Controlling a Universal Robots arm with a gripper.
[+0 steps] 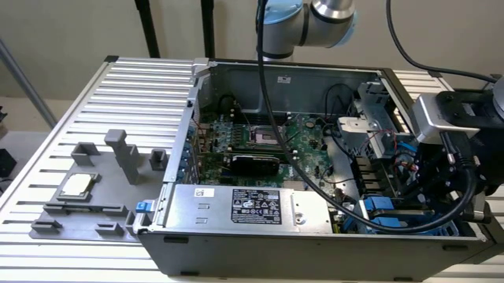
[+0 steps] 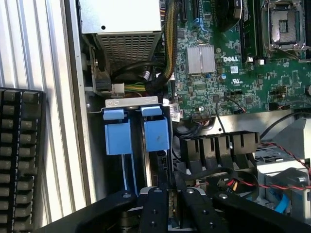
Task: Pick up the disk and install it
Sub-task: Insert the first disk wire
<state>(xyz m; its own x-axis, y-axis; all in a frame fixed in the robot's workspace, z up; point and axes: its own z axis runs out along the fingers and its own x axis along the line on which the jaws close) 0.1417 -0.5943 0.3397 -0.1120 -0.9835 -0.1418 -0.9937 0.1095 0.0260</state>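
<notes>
black gripper [image 2: 172, 194] fingers [image 2: 155, 213] are seen pinched on the disk [image 2: 156, 135], stood edge-on in its bay [image 2: 131, 102] beside another blue carrier [image 2: 118, 138]; if tilted, it could be jammed, or nearby cables [image 2: 204, 171] snagged.

Silver-grey arm [image 1: 329, 13] with blue caps [image 1: 348, 25], black gripper [image 2: 171, 195].

Arm [image 1: 319, 20] bent down, claw [image 2: 171, 194] pinched narrow (fingers [image 2: 156, 211] nearly touching).

disk [image 2: 156, 136] mostly hidden, claw [image 2: 171, 194] cut off
</notes>
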